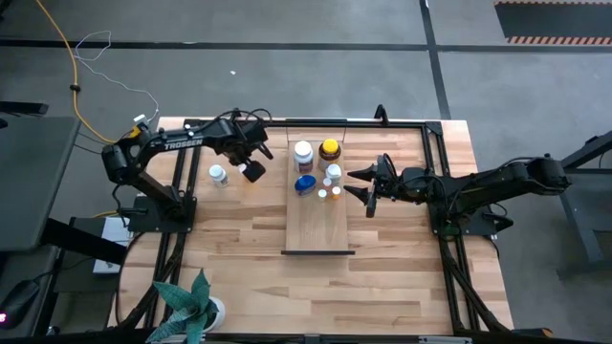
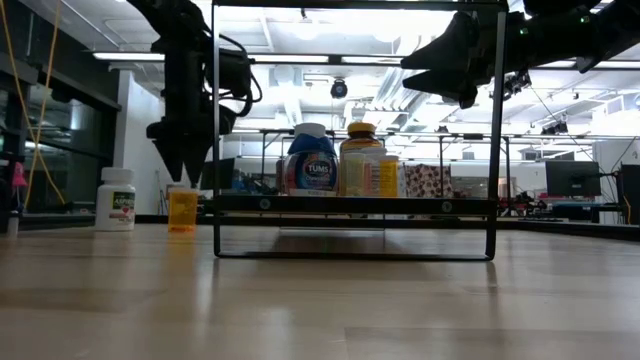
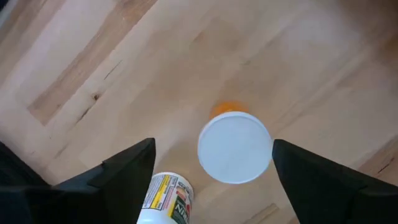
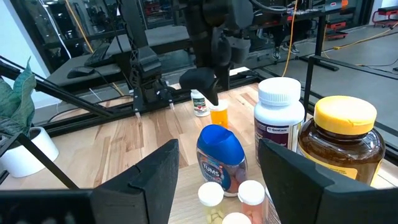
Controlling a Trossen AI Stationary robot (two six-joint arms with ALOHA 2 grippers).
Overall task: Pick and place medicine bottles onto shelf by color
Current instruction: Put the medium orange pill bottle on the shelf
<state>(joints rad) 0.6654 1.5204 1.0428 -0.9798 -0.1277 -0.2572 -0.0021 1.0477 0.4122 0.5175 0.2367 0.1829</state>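
A tiny orange bottle with a white cap [image 3: 235, 146] stands upright on the table left of the shelf [image 1: 318, 225]. My left gripper [image 3: 212, 144] points down just above it, open, one finger on either side of the cap. A white bottle [image 1: 218, 174] stands next to it, farther left. On the shelf's far end stand a white bottle [image 1: 303, 153], an amber one with a yellow cap [image 1: 330, 150], a blue-capped one [image 4: 217, 152] and some tiny white-capped ones [image 4: 210, 196]. My right gripper [image 1: 368, 186] waits open and level, right of the shelf, pointing at these.
A black tube frame [image 2: 215, 130] runs around the work area and rises above the table. A potted plant [image 1: 191, 306] stands at the near left edge. The shelf's near half, down to its dark strip [image 1: 318, 252], is bare wood.
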